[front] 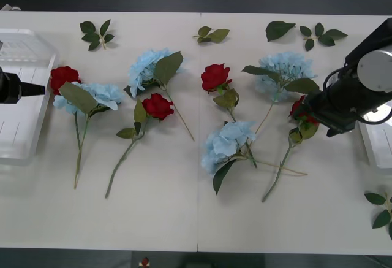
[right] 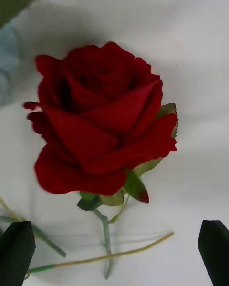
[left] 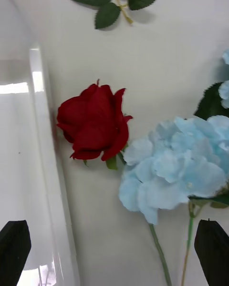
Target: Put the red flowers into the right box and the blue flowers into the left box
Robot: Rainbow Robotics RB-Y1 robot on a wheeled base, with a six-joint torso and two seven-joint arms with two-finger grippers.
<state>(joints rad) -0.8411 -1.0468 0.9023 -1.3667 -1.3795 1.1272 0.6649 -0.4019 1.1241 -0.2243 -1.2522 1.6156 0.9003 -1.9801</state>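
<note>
On the white tabletop (front: 184,219), a red rose (right: 100,124) lies at three o'clock, directly under the right gripper (right: 114,252); its jaws are spread wide, empty, the stem running between them.

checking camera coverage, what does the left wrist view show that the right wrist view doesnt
Left wrist view alone: the left box's rim, a blue flower, a leaf sprig, a red rose beside that rim, and the open left tool. Right wrist view alone: a different red rose, close up, its thin stem, and the open right tool. Both share the white table.
</note>
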